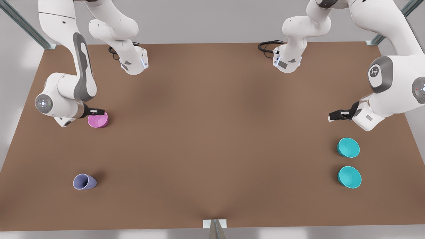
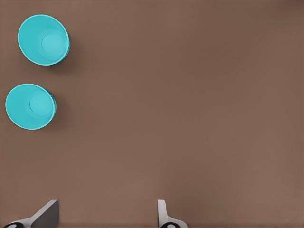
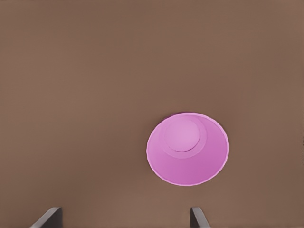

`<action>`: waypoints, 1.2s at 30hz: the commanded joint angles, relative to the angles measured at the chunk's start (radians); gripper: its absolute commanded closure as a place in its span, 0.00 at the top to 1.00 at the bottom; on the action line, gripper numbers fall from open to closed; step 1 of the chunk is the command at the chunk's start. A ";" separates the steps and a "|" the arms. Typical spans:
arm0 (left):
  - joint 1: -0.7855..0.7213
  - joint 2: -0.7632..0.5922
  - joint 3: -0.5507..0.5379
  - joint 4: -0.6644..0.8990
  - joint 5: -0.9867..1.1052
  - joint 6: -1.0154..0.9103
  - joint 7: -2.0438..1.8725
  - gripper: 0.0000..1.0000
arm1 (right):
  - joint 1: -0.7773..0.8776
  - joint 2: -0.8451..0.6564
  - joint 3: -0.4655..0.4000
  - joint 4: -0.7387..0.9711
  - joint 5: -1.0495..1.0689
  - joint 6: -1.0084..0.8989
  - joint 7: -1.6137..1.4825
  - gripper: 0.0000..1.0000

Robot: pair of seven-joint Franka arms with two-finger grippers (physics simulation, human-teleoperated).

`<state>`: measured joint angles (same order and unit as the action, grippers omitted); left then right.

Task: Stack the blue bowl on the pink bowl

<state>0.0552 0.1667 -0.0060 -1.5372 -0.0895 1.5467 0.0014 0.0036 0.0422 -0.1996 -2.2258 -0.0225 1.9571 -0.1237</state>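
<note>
Two white Franka arms reach over a brown table (image 1: 212,132) on which four plastic vessels stand upright and apart. At the front view's left, the right gripper (image 1: 97,111) hangs over the far rim of the pink bowl (image 1: 98,120); whether it touches that rim cannot be told. In the right wrist view the pink bowl (image 3: 187,148) sits open-side up on bare tabletop, with the gripper's two dark fingertips (image 3: 47,217) spread wide and nothing between them. At the front view's right, the left gripper (image 1: 336,115) hovers above the table, clear of the two teal bowls, which stand one behind the other near that edge. The nearer of the pair to the gripper, taken here as the blue bowl (image 1: 348,147), stands just beside the second teal bowl (image 1: 349,177) without touching it. The left wrist view looks down on both, the blue bowl (image 2: 29,106) and the second teal bowl (image 2: 43,40), well off to one side of the gripper's grey fingertips (image 2: 46,213), which are likewise held apart and empty. A lavender-blue cup (image 1: 84,182) stands alone toward the front view's lower left, well away from the pink bowl. The blue bowl and the pink bowl remain on opposite sides of the table, not yet stacked.
</note>
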 commanded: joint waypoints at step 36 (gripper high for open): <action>0.000 0.011 0.000 0.003 0.001 0.003 0.002 1.00 | -0.243 0.260 -0.003 -0.058 0.130 0.275 0.012 0.21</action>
<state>0.0552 0.1790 -0.0060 -1.5344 -0.0888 1.5489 0.0030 -0.2343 0.3024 -0.2022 -2.2867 0.1209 2.2725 -0.1029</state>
